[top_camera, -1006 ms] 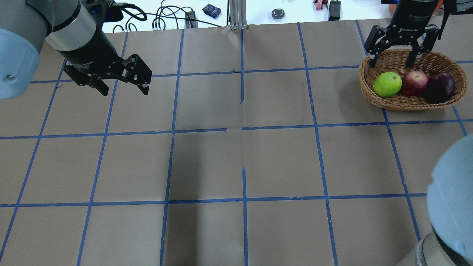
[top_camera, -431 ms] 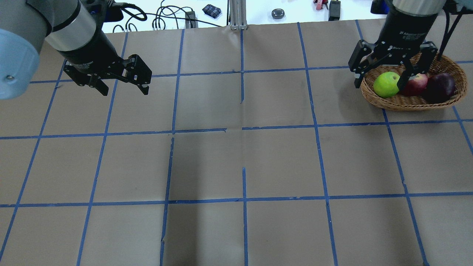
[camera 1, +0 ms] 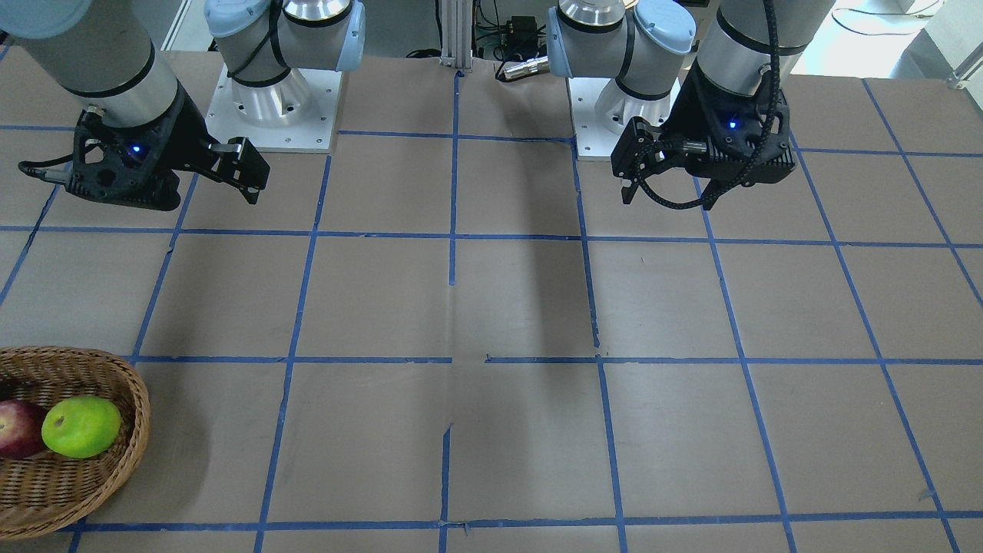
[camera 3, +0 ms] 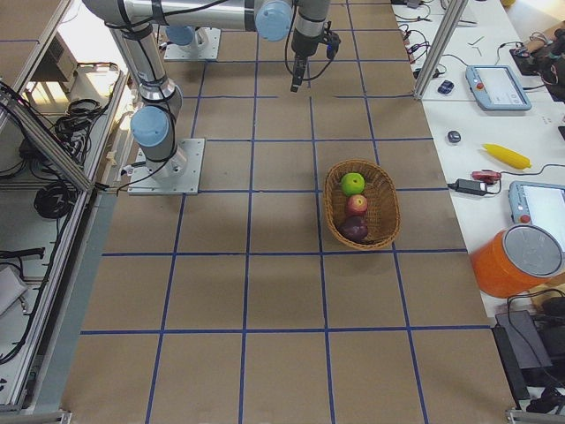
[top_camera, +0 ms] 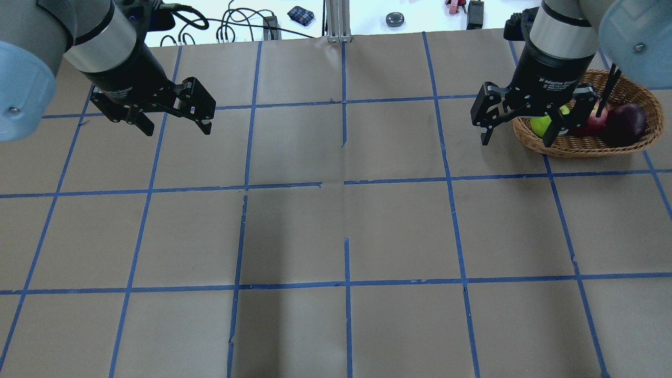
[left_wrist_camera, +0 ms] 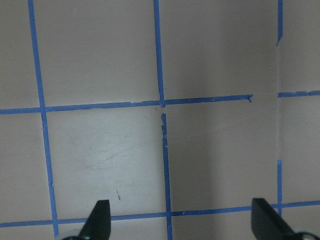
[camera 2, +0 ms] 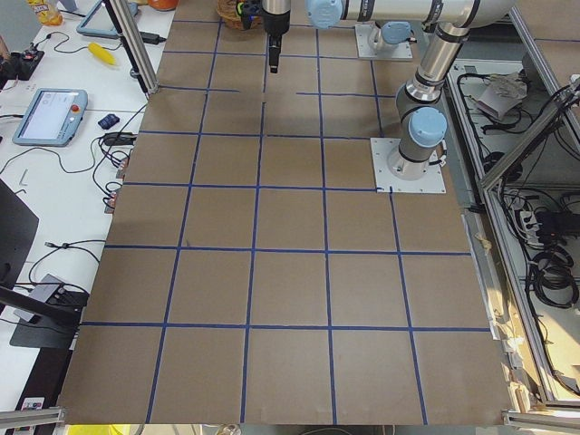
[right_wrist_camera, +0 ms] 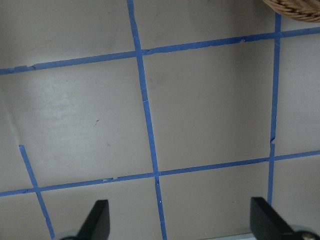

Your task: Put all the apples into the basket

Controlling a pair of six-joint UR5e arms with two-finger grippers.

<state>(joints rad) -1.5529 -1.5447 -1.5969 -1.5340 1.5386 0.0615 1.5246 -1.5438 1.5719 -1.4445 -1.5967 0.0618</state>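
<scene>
- Apples [camera 3: 355, 208] sorted yet?
- Yep. Counted all three in the basket [camera 3: 393, 199]: green apple [camera 3: 353, 184], red apple [camera 3: 357, 205], maroon apple [camera 3: 355, 229], lined up touching. Looks finished to me.
- And the hands?
- Left hand [top_camera: 177, 130] and right hand [top_camera: 515, 142] both spread wide, holding nothing. Right one up above the desk [top_camera: 346, 220], off to the basket's side.
- Tips for regrabbing?
- Probably firm, fairly light, smooth-skinned, so likely to roll and bruise. Best to pinch gently across the widest part.
</scene>
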